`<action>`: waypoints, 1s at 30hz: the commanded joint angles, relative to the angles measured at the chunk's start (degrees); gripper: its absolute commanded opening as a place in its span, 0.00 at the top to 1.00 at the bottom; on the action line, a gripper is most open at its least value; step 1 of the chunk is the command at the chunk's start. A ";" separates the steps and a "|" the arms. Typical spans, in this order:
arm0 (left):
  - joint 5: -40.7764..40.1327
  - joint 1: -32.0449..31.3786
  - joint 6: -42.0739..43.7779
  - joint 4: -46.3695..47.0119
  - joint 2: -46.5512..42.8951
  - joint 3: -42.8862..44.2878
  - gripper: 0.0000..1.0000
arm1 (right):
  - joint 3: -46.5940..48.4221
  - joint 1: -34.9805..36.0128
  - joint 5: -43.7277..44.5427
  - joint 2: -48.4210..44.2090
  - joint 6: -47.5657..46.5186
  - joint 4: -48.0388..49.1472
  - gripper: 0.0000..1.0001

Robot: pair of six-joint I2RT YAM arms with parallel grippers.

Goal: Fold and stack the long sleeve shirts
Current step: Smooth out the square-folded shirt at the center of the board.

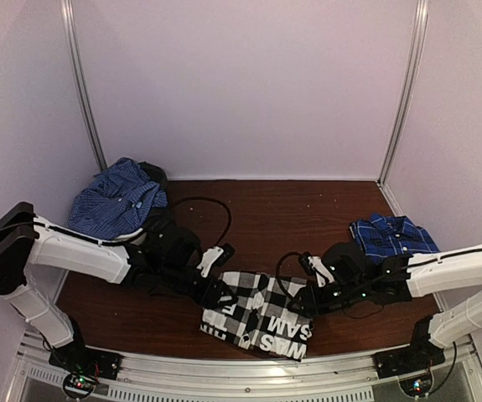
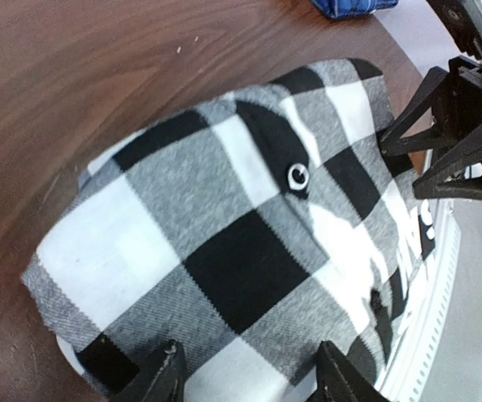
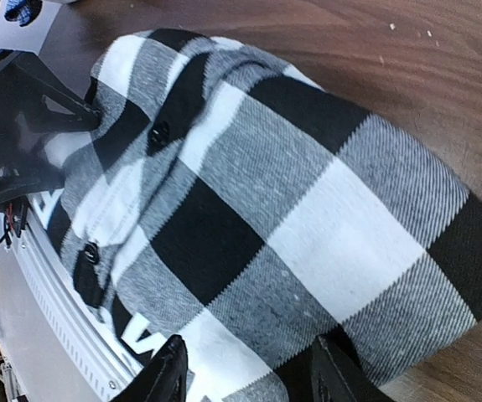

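Observation:
The black-and-white check shirt [image 1: 257, 314] lies as a folded bundle at the front middle of the wooden table, with white lettering showing at its near edge. My left gripper [image 1: 220, 293] is at its left end and my right gripper [image 1: 305, 301] at its right end. In the left wrist view the left gripper [image 2: 253, 378] stands open, its fingers apart over the check cloth [image 2: 224, 234]. My right gripper [image 3: 253, 377] is open in the same way over the cloth [image 3: 291, 193]. A folded royal blue shirt [image 1: 391, 236] lies at the right.
A crumpled blue plaid garment [image 1: 116, 199] is heaped at the back left corner with a dark piece [image 1: 152, 174] behind it. A black cable [image 1: 215, 209] loops over the table. A metal rail [image 1: 249, 368] runs along the front edge. Pale walls enclose three sides.

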 commanded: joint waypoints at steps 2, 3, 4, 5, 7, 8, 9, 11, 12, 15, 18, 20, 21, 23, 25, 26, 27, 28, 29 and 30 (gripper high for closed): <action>-3.17 -2.06 -2.78 10.35 2.41 -6.85 0.46 | -6.31 0.23 -0.50 0.50 1.78 6.46 0.49; -3.73 -2.14 -2.84 11.07 3.07 -7.53 0.46 | -7.24 0.23 -0.40 0.58 1.88 6.85 0.49; -4.17 -2.14 -2.89 11.81 3.64 -8.10 0.46 | -7.98 0.23 -0.15 0.79 1.86 7.02 0.49; -4.79 -2.19 -2.78 12.66 4.03 -8.32 0.46 | -8.63 0.21 -0.10 1.00 1.81 7.02 0.49; -6.45 -2.19 -1.94 12.91 4.64 -7.52 0.46 | -9.61 0.23 -0.11 1.37 1.71 6.99 0.49; -7.69 -2.19 -1.46 12.57 4.88 -6.83 0.45 | -10.12 0.22 -0.12 1.39 1.71 6.94 0.50; -8.77 -2.19 -0.81 12.03 5.21 -5.88 0.45 | -10.53 0.19 -0.07 1.28 1.73 6.69 0.50; -11.00 -2.19 0.34 10.59 5.64 -3.93 0.44 | -10.81 0.38 -0.08 0.72 1.73 5.69 0.50; -11.56 -2.15 1.03 10.05 5.66 -2.64 0.44 | -10.68 0.52 0.11 -0.01 1.71 4.72 0.50; -13.23 -2.19 2.92 8.03 5.23 0.05 0.43 | -9.63 1.01 0.82 -3.28 1.22 1.54 0.50; -16.21 -2.19 4.84 5.19 3.69 2.29 0.42 | -7.62 1.11 2.99 -7.48 0.18 -3.50 0.48; -18.32 -2.15 5.68 4.11 2.09 3.08 0.41 | -5.66 1.09 5.22 -10.27 -0.70 -7.41 0.44; -19.04 -2.19 5.94 3.86 1.19 3.21 0.41 | -4.58 1.10 6.41 -11.38 -1.15 -8.97 0.42; -19.39 -2.26 5.84 4.08 -0.63 2.94 0.41 | -2.31 1.03 8.68 -13.00 -2.17 -11.66 0.36; -18.71 -2.80 5.63 4.58 -1.97 2.46 0.41 | 0.28 0.54 9.92 -13.21 -3.57 -13.16 0.28; -18.52 -3.59 5.59 4.99 -2.41 2.20 0.41 | 1.63 0.05 9.94 -12.70 -4.58 -13.55 0.24; -18.70 -4.70 5.62 5.31 -2.71 2.00 0.41 | 3.04 -0.58 9.68 -11.64 -5.68 -13.96 0.19; -19.01 -6.15 5.51 5.89 -3.07 1.76 0.41 | 4.70 -1.24 9.35 -10.33 -6.82 -14.29 0.15; -19.79 -7.72 5.21 6.56 -3.26 1.41 0.41 | 6.27 -2.01 9.07 -8.64 -8.08 -14.81 0.12; -20.07 -9.57 4.68 7.18 -3.35 1.06 0.41 | 7.94 -2.73 8.90 -6.91 -9.31 -15.21 0.09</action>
